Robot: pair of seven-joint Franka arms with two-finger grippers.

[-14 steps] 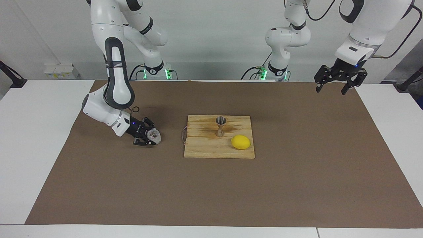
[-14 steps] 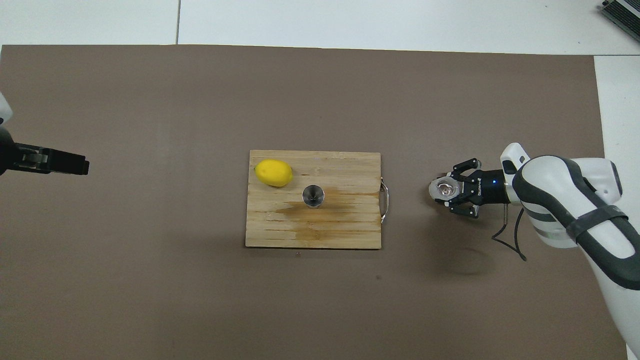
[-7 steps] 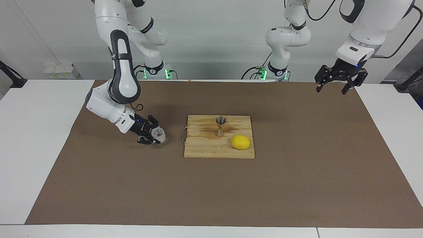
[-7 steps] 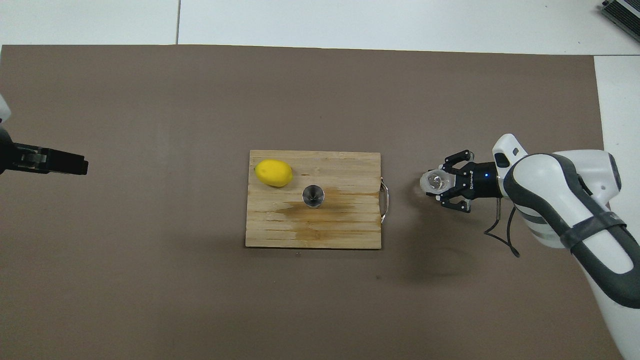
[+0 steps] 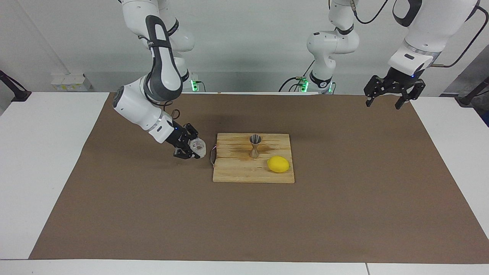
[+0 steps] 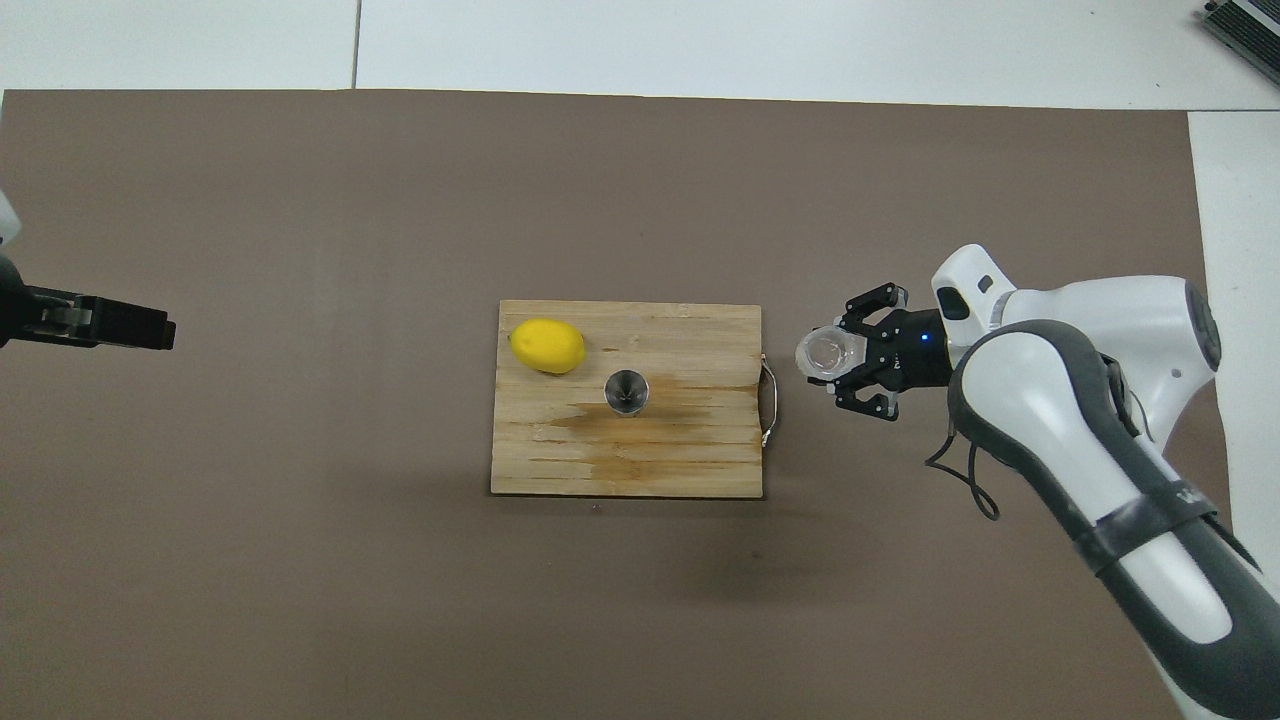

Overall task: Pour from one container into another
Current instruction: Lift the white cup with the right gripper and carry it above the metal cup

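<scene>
One brown mat; right jaws clamped on glass cup; left jaws spread, empty.

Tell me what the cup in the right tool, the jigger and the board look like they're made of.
Cup, held in the right tool: clear, probably glass, since the mat shows through it. Jigger: silvery metal by its grey sheen, likely steel. Board: pale wood with visible grain, unvarnished-looking, with a darker brownish stain and a thin metal handle at the right arm's end.
</scene>
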